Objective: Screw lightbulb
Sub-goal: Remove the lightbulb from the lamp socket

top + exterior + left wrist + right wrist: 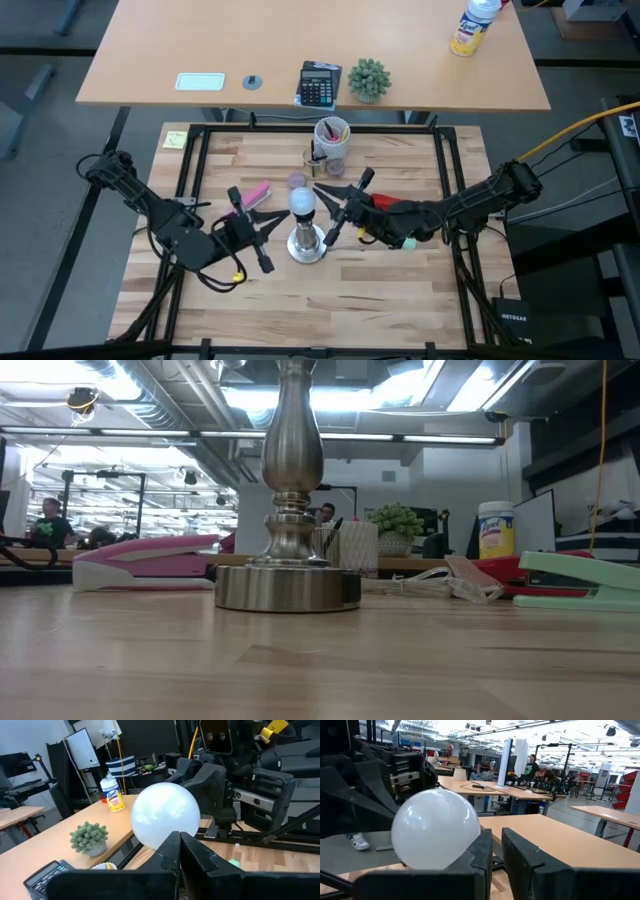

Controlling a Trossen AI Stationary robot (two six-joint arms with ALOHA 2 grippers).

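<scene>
Inventory, left to right across my surface (400, 290). Pink stapler (252, 194), lying idle. Left fingers (268, 228), clenched on nothing, tips raised just beside the bulb, clear of the silver socket stand (307, 243). Lightbulb (303, 203), white and frosted, seated upright atop that stand. Right fingers (333, 213), drawn nearly together with a thin gap between them, beside the globe; no grasp on the glass shows. Step in hand, by my judgement: threading the bulb into the socket. Next move calls for a light regrip on the globe and another turn.
</scene>
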